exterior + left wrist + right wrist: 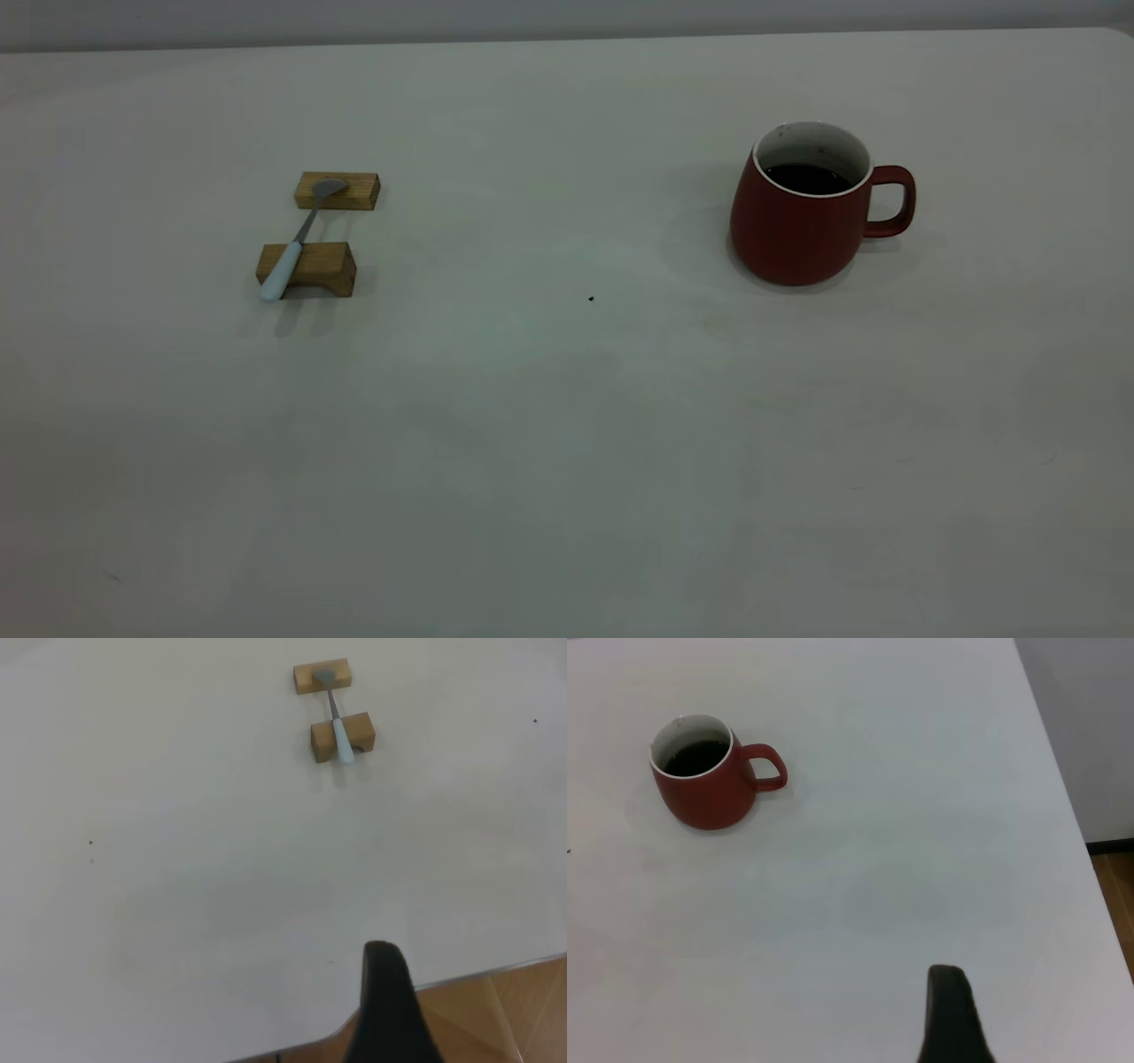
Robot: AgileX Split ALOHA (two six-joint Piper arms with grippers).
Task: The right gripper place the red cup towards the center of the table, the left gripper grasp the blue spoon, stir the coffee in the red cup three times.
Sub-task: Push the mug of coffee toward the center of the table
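The red cup (802,217) stands upright on the right side of the table (567,425), its handle pointing right, with dark coffee (806,179) inside. It also shows in the right wrist view as the red cup (704,775), far from the right gripper (950,1019), of which only a dark tip shows. The blue spoon (297,244) lies across two tan wooden blocks at the left, pale handle toward the front. In the left wrist view the blue spoon (337,726) is far from the left gripper (385,1010), which sits over the table's edge. Neither arm appears in the exterior view.
Two wooden blocks (337,190) (310,266) hold the spoon off the table. A tiny dark speck (591,299) marks the middle of the tabletop. The table's edge and a wooden floor (496,1010) show beside the left gripper.
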